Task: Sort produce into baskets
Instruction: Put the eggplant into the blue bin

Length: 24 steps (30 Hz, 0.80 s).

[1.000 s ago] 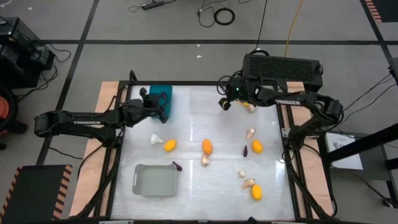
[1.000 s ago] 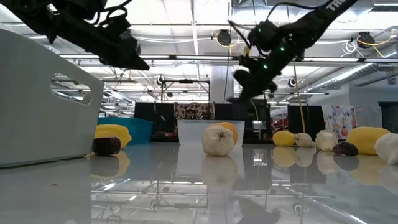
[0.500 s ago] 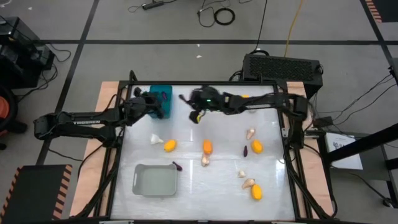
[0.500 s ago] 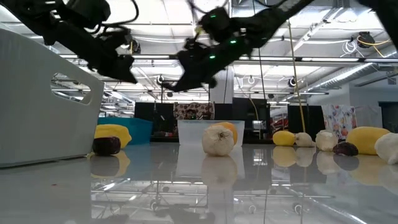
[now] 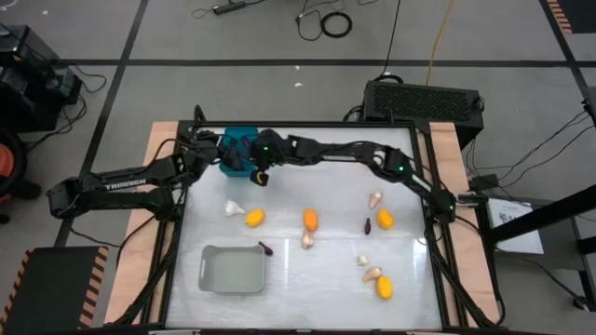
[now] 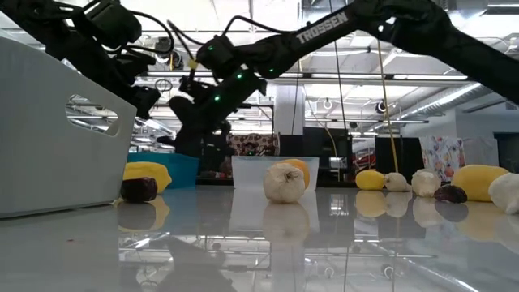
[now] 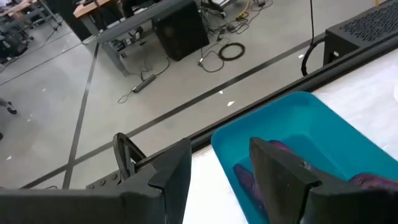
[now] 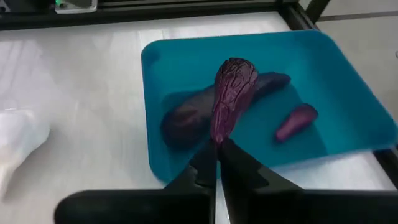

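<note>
While clamped: right tool (image 8: pixel 217 163), eggplant (image 8: pixel 231 93)

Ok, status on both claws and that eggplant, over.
Right claw shut on eggplant, poised over teal bin. Left claw open at bin's far side, holding nothing. Two eggplants already inside.

Eggplants (image 8: pixel 186 115) inside rear-left basket (image 5: pixel 235 152)

1. A robotics lab or workshop hall: bare grey concrete floor (image 5: pixel 279 46) with dark seams, upper frame.
2. Loose cables (image 5: pixel 326 20) top centre.
3. Exposed ceiling strip lights (image 6: pixel 251 49) overhead.
</note>
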Each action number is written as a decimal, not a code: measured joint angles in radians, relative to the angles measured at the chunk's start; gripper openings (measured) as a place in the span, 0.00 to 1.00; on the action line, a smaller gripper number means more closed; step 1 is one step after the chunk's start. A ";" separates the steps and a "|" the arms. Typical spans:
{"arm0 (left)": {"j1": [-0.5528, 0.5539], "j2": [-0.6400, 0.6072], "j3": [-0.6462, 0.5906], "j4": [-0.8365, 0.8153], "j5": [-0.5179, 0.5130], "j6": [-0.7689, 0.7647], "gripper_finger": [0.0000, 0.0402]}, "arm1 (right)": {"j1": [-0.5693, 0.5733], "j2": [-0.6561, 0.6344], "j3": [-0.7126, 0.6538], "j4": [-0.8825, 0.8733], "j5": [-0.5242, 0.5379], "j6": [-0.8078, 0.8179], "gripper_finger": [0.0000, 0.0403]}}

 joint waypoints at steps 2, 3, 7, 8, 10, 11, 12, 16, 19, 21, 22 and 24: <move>0.000 0.000 0.000 -0.001 0.000 0.004 0.43 | 0.003 0.020 0.025 -0.002 0.000 -0.008 0.04; 0.000 0.000 0.000 -0.001 0.001 0.004 0.43 | 0.005 0.024 0.031 -0.001 0.001 -0.010 0.05; 0.000 0.000 0.000 -0.001 0.002 0.006 0.43 | 0.009 0.029 0.041 0.002 0.008 -0.015 0.11; 0.000 0.000 0.000 -0.001 0.002 0.007 0.43 | 0.008 0.029 0.042 0.002 0.008 -0.015 0.13; 0.000 0.000 0.000 0.000 0.005 0.015 0.43 | 0.008 0.025 0.042 -0.010 0.008 -0.014 0.17; 0.000 0.000 0.000 0.000 0.009 0.022 0.43 | 0.008 0.023 0.042 -0.018 0.008 -0.014 0.19; 0.000 0.000 0.000 0.000 0.014 0.022 0.43 | 0.008 0.022 0.042 -0.018 0.008 -0.014 0.21; 0.000 0.000 0.000 0.001 0.024 0.023 0.43 | 0.008 -0.017 0.042 -0.082 0.008 -0.011 0.28; 0.000 0.000 0.000 0.004 0.029 0.023 0.43 | 0.008 -0.078 0.042 -0.230 0.008 -0.033 0.33; 0.000 0.000 0.000 0.008 0.035 0.024 0.43 | 0.008 -0.130 0.042 -0.338 0.008 -0.034 0.34; 0.000 0.000 0.000 0.016 0.036 0.024 0.43 | 0.008 -0.156 0.042 -0.386 0.008 -0.034 0.35; 0.000 0.000 0.000 0.039 0.061 0.028 0.43 | 0.008 -0.207 0.042 -0.494 0.004 -0.034 0.36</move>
